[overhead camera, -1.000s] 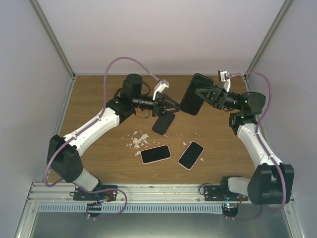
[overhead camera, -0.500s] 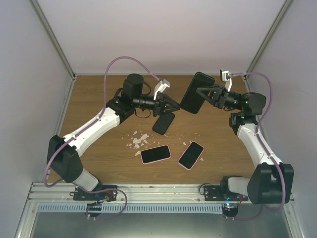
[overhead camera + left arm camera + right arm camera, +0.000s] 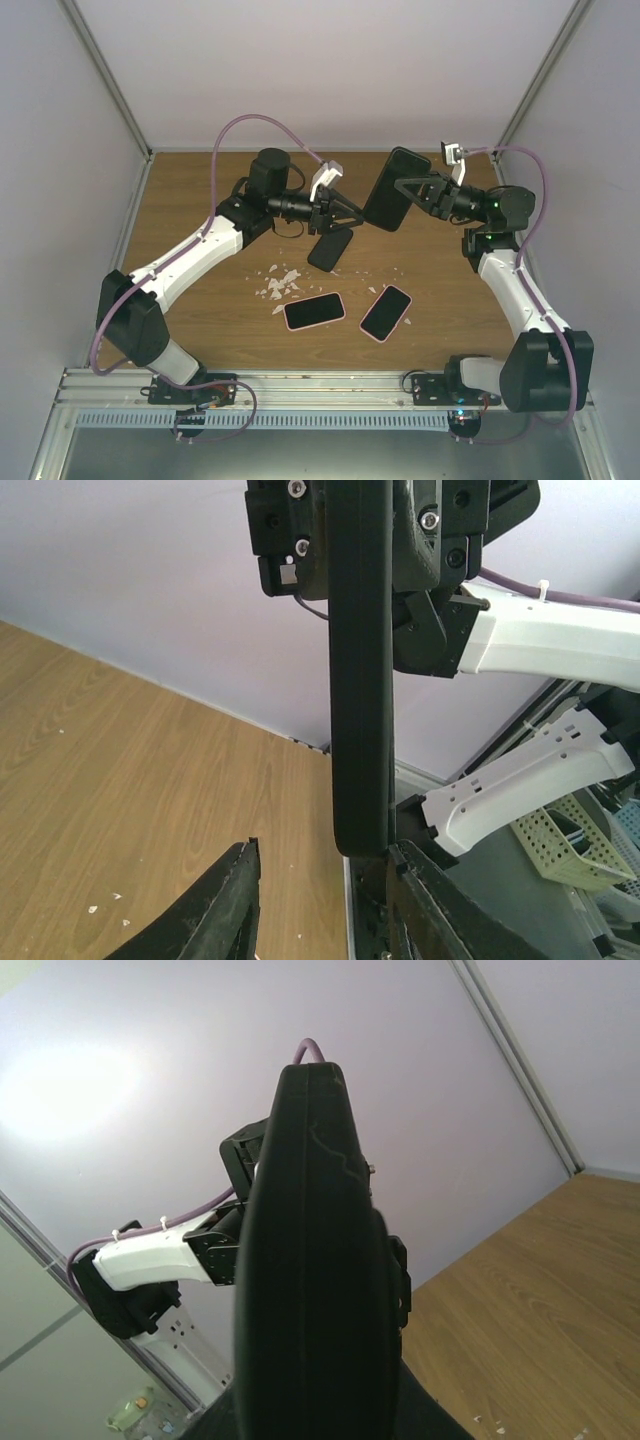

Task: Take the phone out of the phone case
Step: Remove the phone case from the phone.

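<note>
Top external, nearest: two pink-cased handsets [image 3: 314,310] flat on counter [image 3: 200,200]; white scraps [image 3: 280,283] just beyond; dark handset [image 3: 330,248] farther back. Beyond, raised off counter: black phone case [image 3: 385,205], clamped at middle of long right side by right gripper [image 3: 405,190], jaws tight; phone judged unremoved, not told apart from case. Left gripper [image 3: 357,217]: jaws parted, straddling one end of case, holding nothing; contact unclear. Step in hand: lining up to peel. Next move calls for pinching case rim, then prying against right's hold.
</note>
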